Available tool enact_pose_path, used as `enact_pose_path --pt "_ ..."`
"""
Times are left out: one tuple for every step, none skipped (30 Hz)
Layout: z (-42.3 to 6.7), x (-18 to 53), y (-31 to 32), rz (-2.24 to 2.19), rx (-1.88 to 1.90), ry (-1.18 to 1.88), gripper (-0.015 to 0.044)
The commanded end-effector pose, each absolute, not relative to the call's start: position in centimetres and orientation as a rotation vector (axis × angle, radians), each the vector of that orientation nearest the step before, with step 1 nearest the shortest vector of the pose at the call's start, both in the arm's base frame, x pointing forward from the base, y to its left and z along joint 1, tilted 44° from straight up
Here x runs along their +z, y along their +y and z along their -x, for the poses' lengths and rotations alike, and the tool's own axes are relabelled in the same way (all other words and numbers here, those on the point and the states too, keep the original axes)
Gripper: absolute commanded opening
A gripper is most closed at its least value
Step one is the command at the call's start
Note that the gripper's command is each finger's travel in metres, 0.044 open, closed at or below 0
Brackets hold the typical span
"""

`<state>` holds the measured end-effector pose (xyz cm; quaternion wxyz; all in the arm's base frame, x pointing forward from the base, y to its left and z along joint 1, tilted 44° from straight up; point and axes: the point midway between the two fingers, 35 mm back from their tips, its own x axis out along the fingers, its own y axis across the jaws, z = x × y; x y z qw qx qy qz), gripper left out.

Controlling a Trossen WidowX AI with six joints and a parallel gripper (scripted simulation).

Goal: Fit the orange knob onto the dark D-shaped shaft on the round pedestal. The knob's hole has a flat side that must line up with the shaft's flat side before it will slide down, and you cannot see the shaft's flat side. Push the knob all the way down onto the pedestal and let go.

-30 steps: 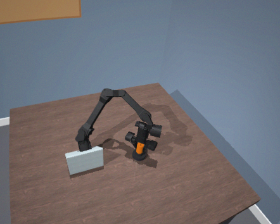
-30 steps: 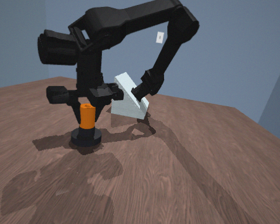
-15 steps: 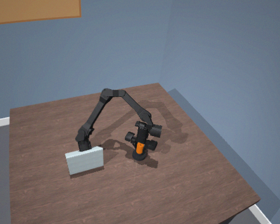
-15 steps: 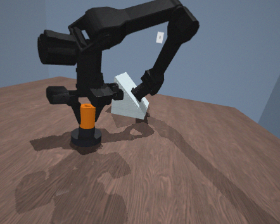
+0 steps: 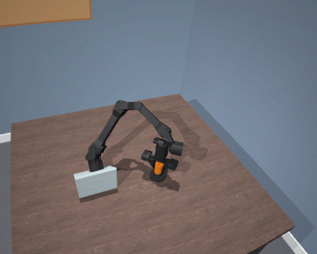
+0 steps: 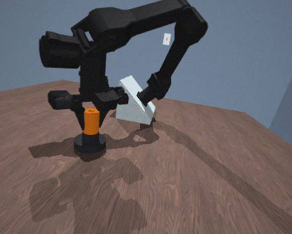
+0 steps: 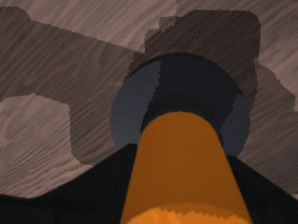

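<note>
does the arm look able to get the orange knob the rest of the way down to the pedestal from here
Probably yes. The end effector is shut on the orange knob, which stands upright right over the round pedestal, with nothing beside it in the way. Whether the hidden flats line up cannot be told.

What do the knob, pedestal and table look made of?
Knob: smooth matte orange, probably plastic; uniform color, no grain.
Pedestal: dark matte, plastic or coated metal; unclear.
Table: brown wood or wood-look laminate; visible grain streaks.
</note>
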<state>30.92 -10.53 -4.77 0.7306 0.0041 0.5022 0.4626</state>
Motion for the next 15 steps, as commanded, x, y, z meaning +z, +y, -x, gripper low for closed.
enact_pose_path --pt "-30.94 -4.78 -10.55 -0.014 1.014 1.108 0.0157" --pt "-30.94 -4.78 -10.55 -0.014 1.014 1.108 0.0184" --pt "-30.94 -4.78 -10.55 -0.014 1.014 1.108 0.0210" --pt "-30.94 -4.78 -10.55 -0.014 1.014 1.108 0.0236" --pt "-30.94 -4.78 -10.55 -0.014 1.014 1.108 0.0263" --pt "-30.94 -4.78 -10.55 -0.014 1.014 1.108 0.0289" --pt "-30.94 -4.78 -10.55 -0.014 1.014 1.108 0.0315" --pt "-30.94 -4.78 -10.55 -0.014 1.014 1.108 0.0341" --pt "-30.94 -4.78 -10.55 -0.014 1.014 1.108 0.0367" --pt "-30.94 -4.78 -10.55 -0.014 1.014 1.108 0.0394" --pt "-30.94 -4.78 -10.55 -0.014 1.014 1.108 0.0420" --pt "-30.94 -4.78 -10.55 -0.014 1.014 1.108 0.0440" --pt "-30.94 -4.78 -10.55 -0.014 1.014 1.108 0.0440" --pt "-30.94 -4.78 -10.55 -0.014 1.014 1.108 0.0440" --pt "-30.94 -4.78 -10.55 -0.014 1.014 1.108 0.0440"
